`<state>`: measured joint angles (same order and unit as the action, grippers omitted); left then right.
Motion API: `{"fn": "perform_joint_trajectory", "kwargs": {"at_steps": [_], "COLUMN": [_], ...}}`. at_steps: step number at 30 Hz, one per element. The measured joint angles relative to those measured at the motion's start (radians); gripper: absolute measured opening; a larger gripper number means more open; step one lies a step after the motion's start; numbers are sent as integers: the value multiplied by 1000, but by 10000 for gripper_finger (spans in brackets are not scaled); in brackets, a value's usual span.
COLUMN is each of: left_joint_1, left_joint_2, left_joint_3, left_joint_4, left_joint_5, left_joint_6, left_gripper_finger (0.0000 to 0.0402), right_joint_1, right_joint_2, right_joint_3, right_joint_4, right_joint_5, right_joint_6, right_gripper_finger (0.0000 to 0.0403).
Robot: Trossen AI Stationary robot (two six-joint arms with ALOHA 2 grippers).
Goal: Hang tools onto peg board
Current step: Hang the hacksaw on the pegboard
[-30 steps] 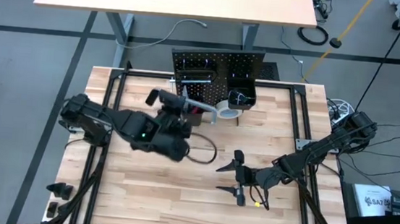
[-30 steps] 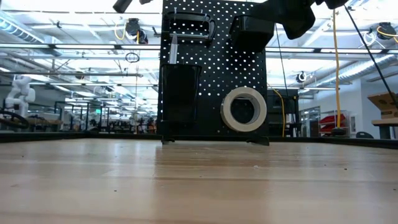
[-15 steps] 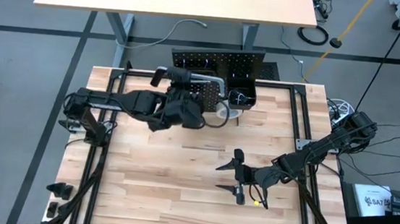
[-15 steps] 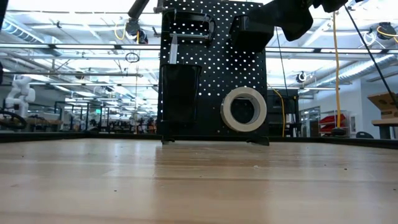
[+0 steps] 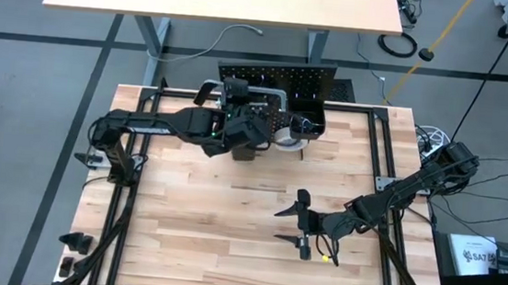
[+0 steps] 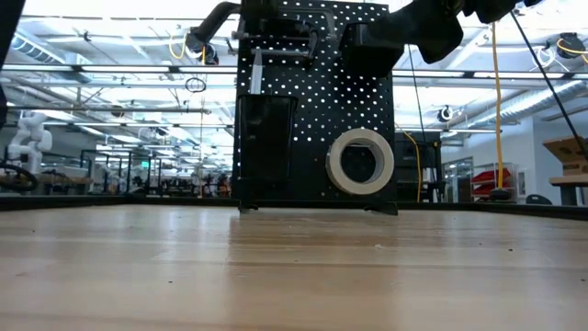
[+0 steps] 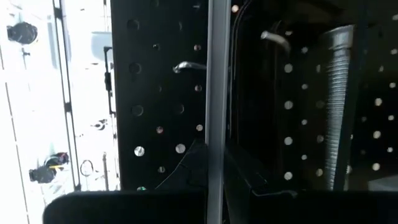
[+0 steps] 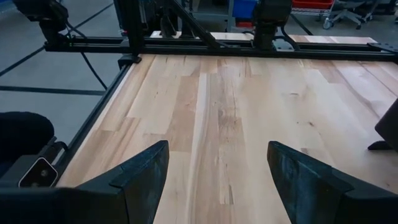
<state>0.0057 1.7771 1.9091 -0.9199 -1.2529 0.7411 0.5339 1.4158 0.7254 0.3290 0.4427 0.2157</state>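
A: Where does the overhead camera sit?

B: High above the table (image 5: pixel 227 242), looking straight down; it takes in the whole top and the peg board (image 5: pixel 277 73) at the far edge.

A: And the low one?

B: At table-top height, facing level at the peg board (image 6: pixel 317 101) front, the room showing behind the board.

A: The wrist cameras?

B: The left one is right up against the peg board (image 7: pixel 155 93), seeing holes and hooks. The right one looks along bare planks of the table (image 8: pixel 236 112), away from the board. High and low views share the board.
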Motion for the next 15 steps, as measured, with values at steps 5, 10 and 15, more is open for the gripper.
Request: {"fn": "perform_joint_trajectory", "kwargs": {"at_steps": [5,10,15], "left_joint_1": [20,25,13], "left_joint_2": [-1,-1,-1], "left_joint_3": [0,0,0], "left_joint_4": [2,2,-1], "left_joint_5": [18,29,36], "left_joint_6": [0,1,10], "left_gripper_finger": [17,17,17], "right_joint_1": [0,-5,-5], "right_joint_2": [0,0,0], "right_joint_3": [0,0,0], "right_joint_4": [-14,-15,-19], "right_joint_5": [0,0,0], "right_joint_6": [3,3,3], "right_gripper_finger": [267,267,267]}}
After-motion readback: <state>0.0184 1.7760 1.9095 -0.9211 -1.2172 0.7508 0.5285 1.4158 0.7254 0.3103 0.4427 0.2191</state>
